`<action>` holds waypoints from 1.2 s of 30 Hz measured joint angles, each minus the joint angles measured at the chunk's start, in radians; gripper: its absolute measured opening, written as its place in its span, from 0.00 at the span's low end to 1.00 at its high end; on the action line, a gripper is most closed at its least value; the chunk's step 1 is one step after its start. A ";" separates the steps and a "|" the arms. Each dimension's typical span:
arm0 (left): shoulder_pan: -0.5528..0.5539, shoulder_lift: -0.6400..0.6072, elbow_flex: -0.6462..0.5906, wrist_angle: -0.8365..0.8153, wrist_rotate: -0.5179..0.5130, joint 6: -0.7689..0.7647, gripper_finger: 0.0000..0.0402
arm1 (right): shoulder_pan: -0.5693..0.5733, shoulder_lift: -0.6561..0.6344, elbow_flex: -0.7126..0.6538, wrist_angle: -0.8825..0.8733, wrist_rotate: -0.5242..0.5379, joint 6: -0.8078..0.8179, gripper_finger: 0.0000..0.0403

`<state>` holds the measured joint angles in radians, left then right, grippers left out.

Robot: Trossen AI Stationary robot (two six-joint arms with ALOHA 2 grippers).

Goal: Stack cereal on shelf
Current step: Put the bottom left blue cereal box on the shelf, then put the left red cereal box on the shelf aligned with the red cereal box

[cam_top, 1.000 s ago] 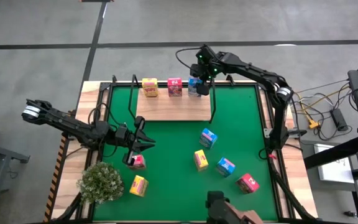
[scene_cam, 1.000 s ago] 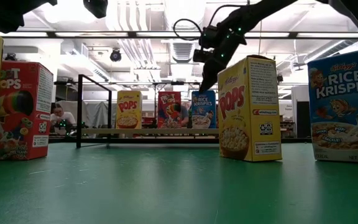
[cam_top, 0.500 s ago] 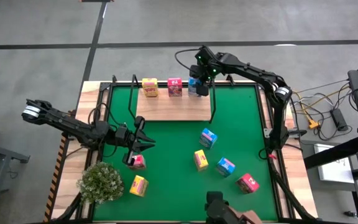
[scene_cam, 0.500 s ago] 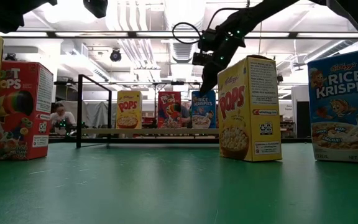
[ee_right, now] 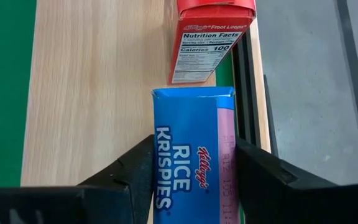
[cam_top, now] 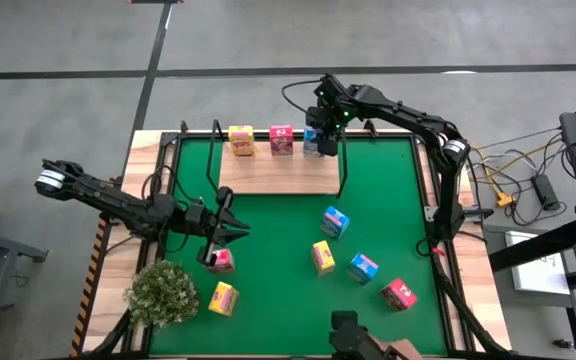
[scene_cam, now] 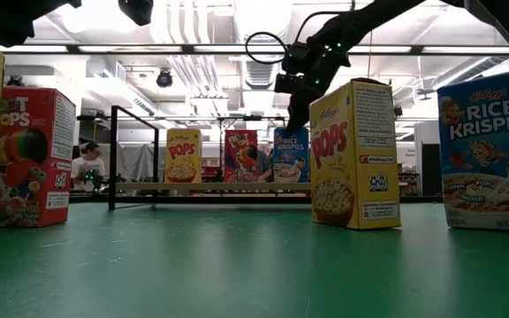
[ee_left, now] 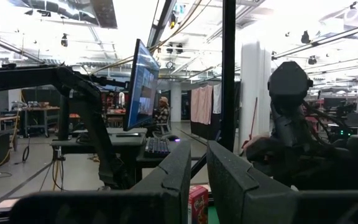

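- Right end effector (ee_right: 191, 165) sits at the shelf (cam_top: 268, 172) back edge, fingers pressed on both sides of the blue carton (ee_right: 188, 149), which stands beside the red carton (ee_right: 207, 40).
- Left end effector (cam_top: 230, 228) is narrow, hovering by a red box (cam_top: 220, 260) near the plant (cam_top: 161, 292).

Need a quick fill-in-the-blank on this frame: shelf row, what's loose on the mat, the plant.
1. On the shelf, the carton between the yellow carton and the blue Rice Krispies carton is ____ in colour.
2. The right gripper has a finger on each side of the ____ carton.
3. Cartons standing on the shelf number ____.
4. The plant sits nearest the ____ arm.

Missing: pink-red; blue Rice Krispies; three; left
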<state>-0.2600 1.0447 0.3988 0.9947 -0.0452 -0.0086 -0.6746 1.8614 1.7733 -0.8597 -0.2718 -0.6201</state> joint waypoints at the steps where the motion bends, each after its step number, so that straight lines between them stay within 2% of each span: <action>1: 0.000 0.000 0.000 0.000 0.000 0.000 0.09 | 0.000 0.000 0.000 0.000 0.000 0.000 0.45; 10: 0.000 0.000 0.000 0.000 0.000 0.000 0.09 | 0.000 0.000 0.003 0.002 0.002 0.008 0.55; 16: 0.001 0.000 0.000 0.002 -0.002 0.000 0.09 | 0.000 -0.002 0.063 -0.017 0.003 0.049 0.62; 18: 0.002 0.000 0.000 0.010 -0.028 0.002 0.09 | 0.002 -0.002 0.100 -0.046 0.003 0.065 0.63; 23: 0.002 0.000 0.000 0.005 -0.191 -0.020 0.09 | 0.024 -0.002 0.229 -0.151 0.002 0.129 0.65; 29: 0.003 0.004 0.000 -0.028 -0.233 -0.053 0.09 | 0.108 -0.024 0.327 -0.243 -0.052 0.159 0.62; 33: 0.002 0.005 0.018 -0.067 -0.234 -0.061 0.09 | 0.191 -0.057 0.310 -0.239 -0.069 0.162 0.60; 36: 0.002 0.005 0.056 -0.167 -0.234 -0.085 0.09 | 0.258 -0.072 0.285 -0.236 -0.069 0.164 0.60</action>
<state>-0.2584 1.0492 0.4549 0.8279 -0.2791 -0.0934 -0.4168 1.7894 2.0586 -1.0958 -0.3408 -0.4563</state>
